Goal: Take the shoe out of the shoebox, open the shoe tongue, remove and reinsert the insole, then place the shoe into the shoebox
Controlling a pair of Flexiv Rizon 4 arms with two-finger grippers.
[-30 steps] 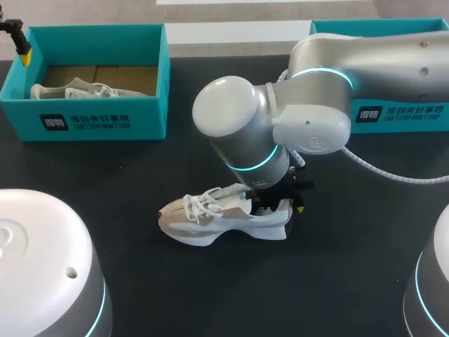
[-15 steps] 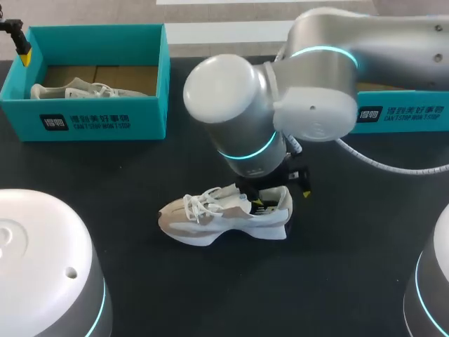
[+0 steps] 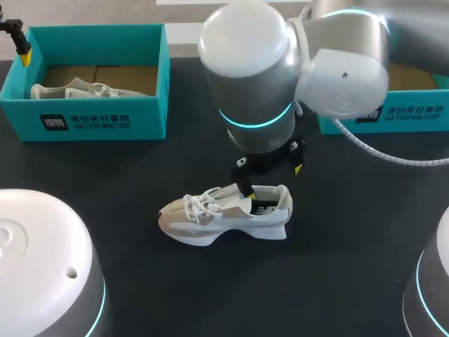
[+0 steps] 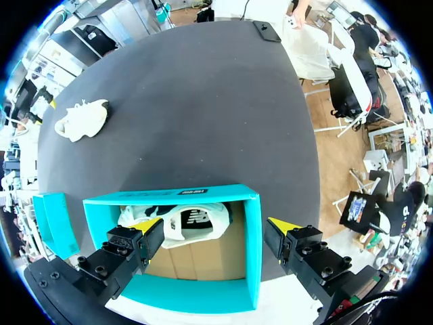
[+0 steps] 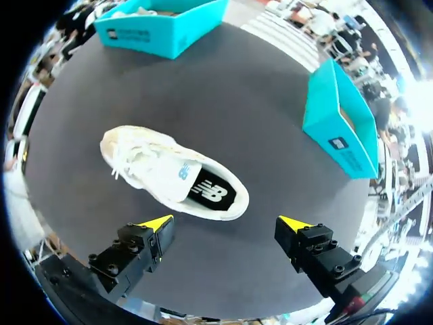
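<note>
A shoe point(image 3: 223, 215) is seen on the table point(image 3: 105, 168) at centre frame, a second shoe point(image 3: 70, 90) in the shoebox point(image 3: 91, 121) upper left.

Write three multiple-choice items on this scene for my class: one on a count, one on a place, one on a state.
1. How many teal shoeboxes stand on the table?
A one
B two
C four

2. Where is the shoe ahead of the right gripper?
A inside a shoebox
B on the table
C held in the air

3. How is the right gripper?
A shut on the shoe
B shut on a lace
C open and empty

Answers:
1. B: the head view shows one at each far side.
2. B: it rests sole down on the black top.
3. C: in the right wrist view its yellow tips stand wide apart, clear of the shoe.
</note>
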